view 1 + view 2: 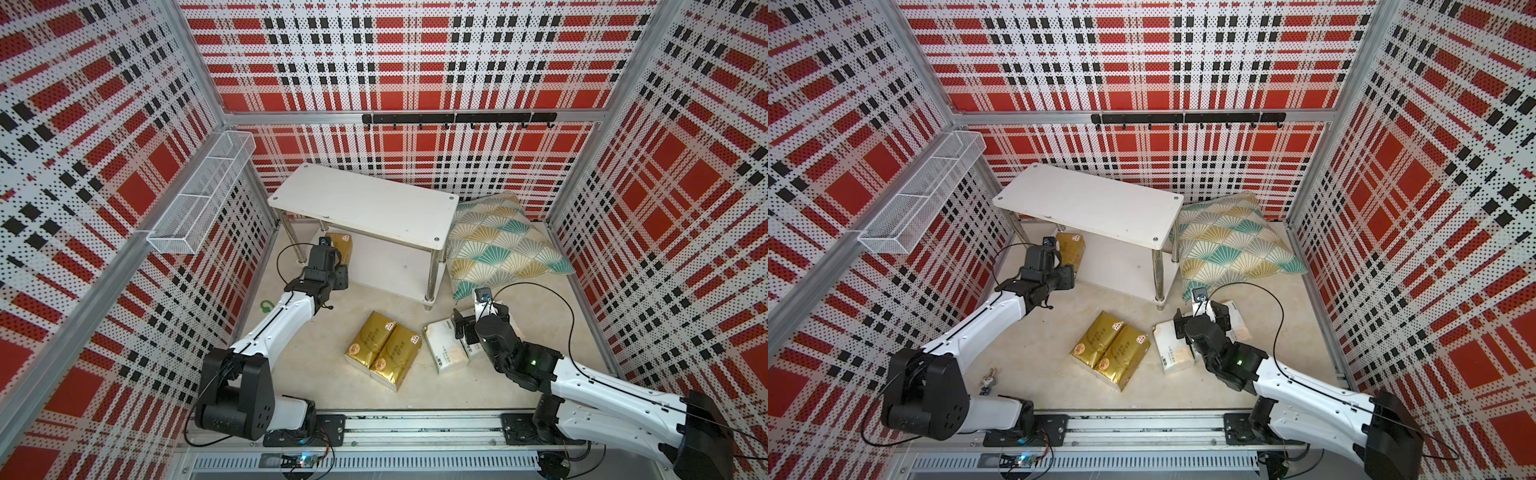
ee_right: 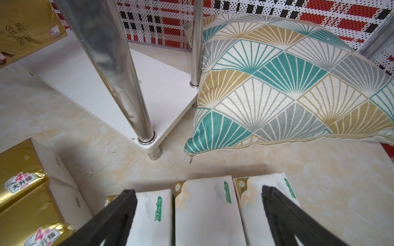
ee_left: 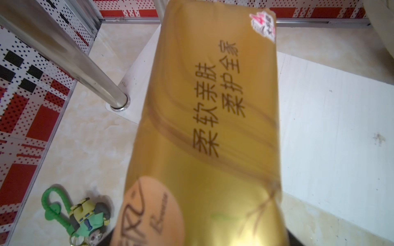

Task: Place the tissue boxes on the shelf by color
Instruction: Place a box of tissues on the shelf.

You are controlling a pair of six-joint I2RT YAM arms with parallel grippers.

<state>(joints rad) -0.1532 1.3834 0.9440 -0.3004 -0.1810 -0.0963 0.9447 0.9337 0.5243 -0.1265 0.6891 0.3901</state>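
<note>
Gold foil fills the left wrist view as the left claw (image 1: 338, 265), partly shut, pinches a gold tissue pack (image 3: 204, 127) at the left end of the shelf (image 1: 365, 203), centre-left in both top views. The right claw (image 2: 198, 189) hangs spread above three white packs (image 2: 204, 217) lying side by side, lower right. Two more gold packs (image 1: 382, 353) lie touching on the worktop (image 1: 316, 365), lower centre.

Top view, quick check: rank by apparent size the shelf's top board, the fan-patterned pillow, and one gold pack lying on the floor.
1-2. shelf top board and pillow: nearly equal, too close to rank; the board stands higher, nearer the camera.
3. floor gold pack: clearly smallest.
</note>
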